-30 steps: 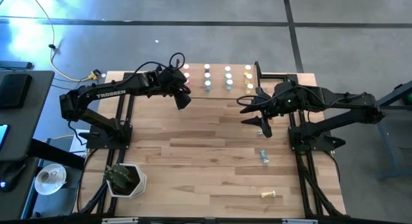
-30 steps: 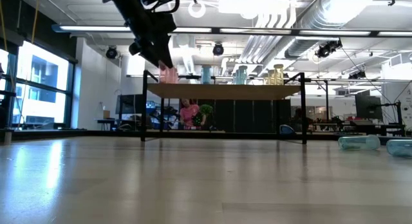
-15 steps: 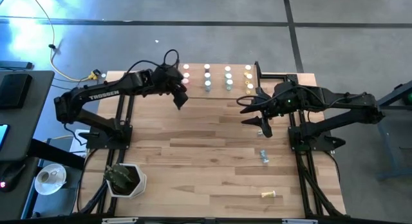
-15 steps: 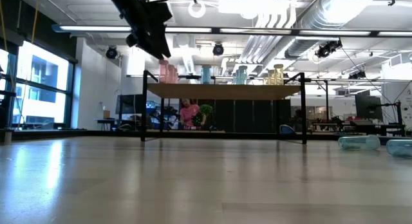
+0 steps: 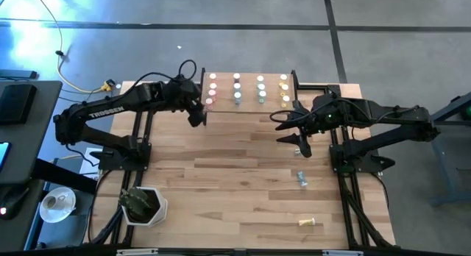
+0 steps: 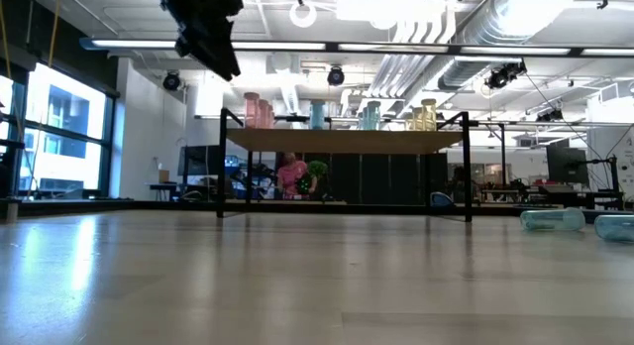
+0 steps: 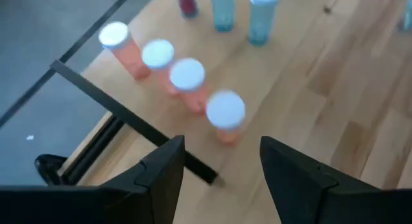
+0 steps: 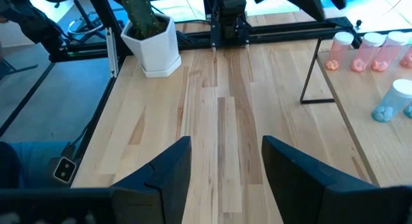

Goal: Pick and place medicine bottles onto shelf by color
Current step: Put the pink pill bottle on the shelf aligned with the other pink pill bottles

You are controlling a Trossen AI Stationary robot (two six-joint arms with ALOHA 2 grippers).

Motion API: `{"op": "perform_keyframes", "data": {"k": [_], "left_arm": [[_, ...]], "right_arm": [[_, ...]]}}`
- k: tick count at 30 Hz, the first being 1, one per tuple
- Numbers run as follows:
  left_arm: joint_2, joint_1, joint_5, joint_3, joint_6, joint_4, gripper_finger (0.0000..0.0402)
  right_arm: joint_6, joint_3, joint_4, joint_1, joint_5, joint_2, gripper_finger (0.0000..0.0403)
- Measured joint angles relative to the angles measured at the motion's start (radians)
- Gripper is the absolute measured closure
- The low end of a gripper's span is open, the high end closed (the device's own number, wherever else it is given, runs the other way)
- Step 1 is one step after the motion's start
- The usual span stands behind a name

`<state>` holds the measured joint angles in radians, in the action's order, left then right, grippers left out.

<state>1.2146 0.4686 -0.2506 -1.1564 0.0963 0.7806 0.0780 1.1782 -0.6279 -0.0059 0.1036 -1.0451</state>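
Observation:
The shelf (image 5: 249,92) stands at the table's far middle, and medicine bottles stand on it in rows by color. Several pink bottles (image 7: 225,114) line its left end, with blue ones (image 7: 261,18) beyond them. My left gripper (image 5: 196,116) hangs open and empty above and just off the shelf's left front corner (image 7: 219,179), high at the left in the low view (image 6: 208,33). My right gripper (image 5: 283,129) waits open and empty in front of the shelf's right end (image 8: 222,166). A blue bottle (image 5: 302,177) and a yellow one (image 5: 309,223) lie on their sides on the table's right.
A white planter (image 5: 143,204) stands at the near left of the table. The shelf's thin black legs (image 6: 220,162) reach down to the tabletop. Bare wood lies in the middle between the two arms.
My left gripper has drawn back from the shelf's pink row toward the table's left edge and risen, staying open. The pink bottles stand on the shelf as before.

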Motion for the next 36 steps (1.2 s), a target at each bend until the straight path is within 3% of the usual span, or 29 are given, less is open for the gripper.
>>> {"op": "perform_keyframes", "data": {"k": [12,17,23,36], "left_arm": [[0.001,-0.18,-0.136,0.121,-0.041,0.034,0.0209],[0.002,-0.203,-0.133,0.18,-0.112,-0.061,0.0209],[0.002,-0.2,-0.13,0.208,-0.184,-0.17,0.0209],[0.051,-0.113,-0.103,0.229,-0.198,-0.233,0.0209]], "right_arm": [[0.0,0.0,-0.005,0.0,0.0,0.0,0.0221],[0.0,0.0,-0.005,0.0,0.0,0.0,0.0221],[0.0,0.0,-0.005,0.0,0.0,0.0,0.0221],[-0.008,0.0,-0.009,0.0,0.0,0.0,0.0221]]}}
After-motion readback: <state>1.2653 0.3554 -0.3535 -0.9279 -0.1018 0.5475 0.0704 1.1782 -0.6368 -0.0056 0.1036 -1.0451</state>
